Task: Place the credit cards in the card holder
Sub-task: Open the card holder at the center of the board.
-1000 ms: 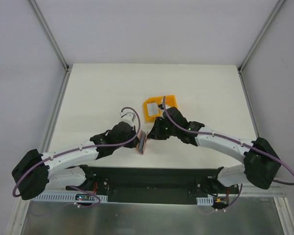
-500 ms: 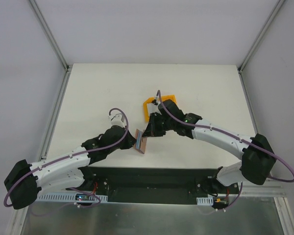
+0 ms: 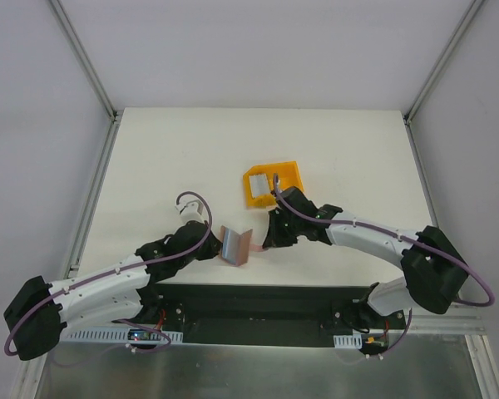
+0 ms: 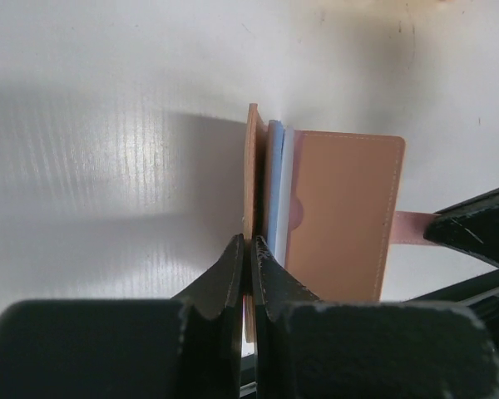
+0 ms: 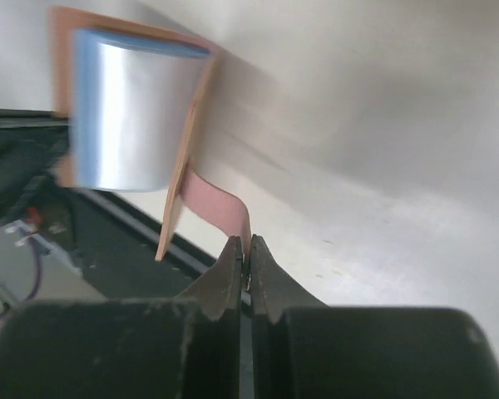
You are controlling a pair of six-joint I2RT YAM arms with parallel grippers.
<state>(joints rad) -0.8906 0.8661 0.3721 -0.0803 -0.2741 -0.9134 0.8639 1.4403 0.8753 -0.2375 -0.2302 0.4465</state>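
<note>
Opened wider, card holder (image 3: 235, 245) spans left jaws (clenched on flap (image 4: 251, 174)) and right jaws pinching tab (image 5: 220, 204).

Card holder (image 3: 235, 243): standing open at the table's (image 3: 166, 158) near edge, right between the two grippers.
Left gripper (image 3: 215, 247): clamped on the holder's left flap.
Right gripper (image 3: 265, 242): pinching its tab (image 5: 224, 208), off to the right.
Plastic sleeves (image 4: 277, 187): tucked between the flaps.
Bin (image 3: 293, 176): behind the holder, slightly right, one card (image 3: 260, 181) lying in it.
</note>
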